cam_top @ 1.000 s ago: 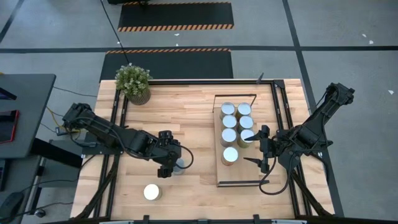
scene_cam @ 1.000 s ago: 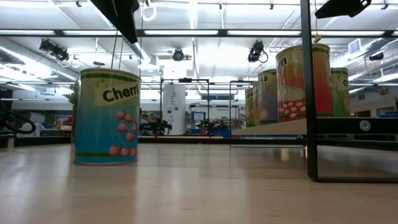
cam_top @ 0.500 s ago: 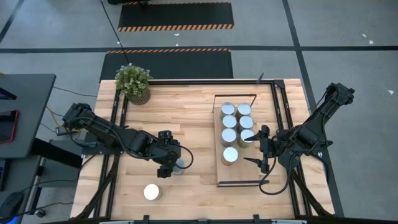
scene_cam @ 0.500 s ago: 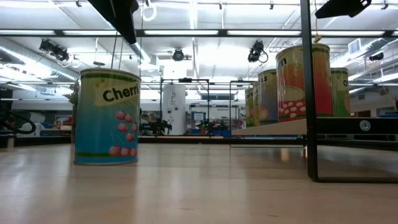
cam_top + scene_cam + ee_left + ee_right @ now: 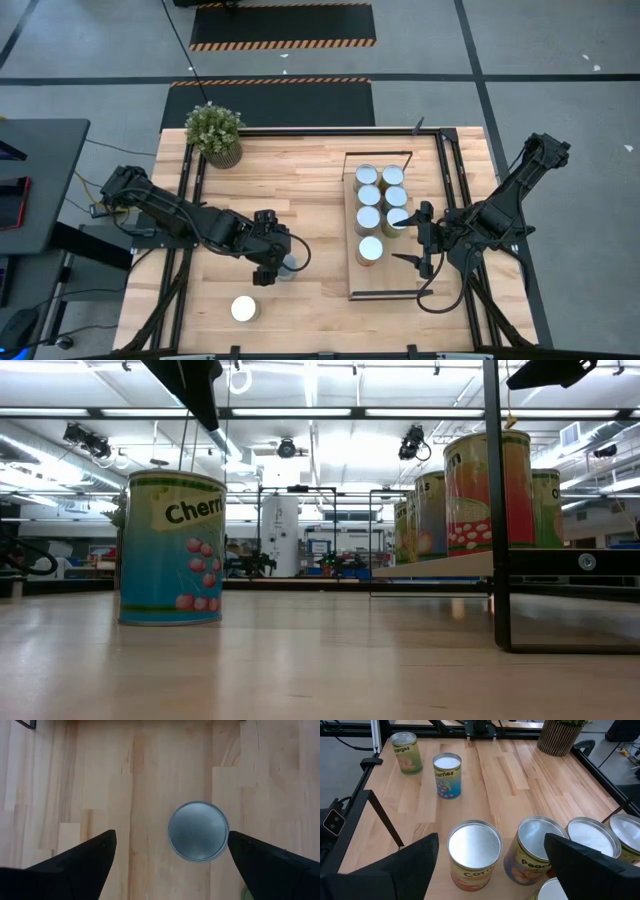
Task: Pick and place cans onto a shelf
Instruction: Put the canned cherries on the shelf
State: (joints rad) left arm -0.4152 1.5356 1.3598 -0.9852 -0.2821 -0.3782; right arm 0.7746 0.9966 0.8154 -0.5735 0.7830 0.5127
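Both grippers hold their jaws wide: left gripper point(image 5: 272, 262) pointing down above a can point(image 5: 198, 831), right gripper point(image 5: 421, 238) tilted sideways beside the shelf point(image 5: 380, 280)

Seen from above, the shelf point(image 5: 385, 232) lies on the right half of the surface point(image 5: 310, 190) and carries seven cans point(image 5: 368, 196) in two rows, with the right end effector point(image 5: 421, 240) just beside its right edge. On the left half, the left end effector point(image 5: 272, 262) hangs open directly over one can point(image 5: 198, 831), and another can point(image 5: 243, 309) stands apart nearer the front edge. A potted plant point(image 5: 214, 133) sits at the far left corner.
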